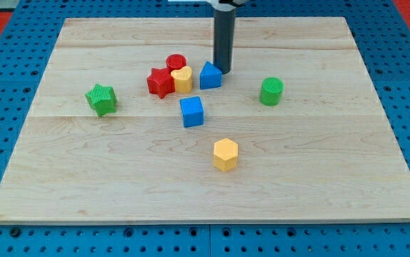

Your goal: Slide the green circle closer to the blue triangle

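Observation:
The green circle (271, 91) stands on the wooden board at the view's right of centre. The blue triangle (210, 75) sits near the board's middle top, about 85 px to the view's left of the green circle. My tip (223, 71) is the lower end of a dark rod coming down from the view's top. It rests just to the right of and behind the blue triangle, touching or nearly touching it, and well to the left of the green circle.
A red circle (176, 63), yellow heart (182, 79) and red star (161, 82) cluster left of the blue triangle. A blue cube (191, 111) lies below them, a yellow hexagon (226, 154) lower down, a green star (101, 99) at the left. The board's edge (205, 221) borders blue pegboard.

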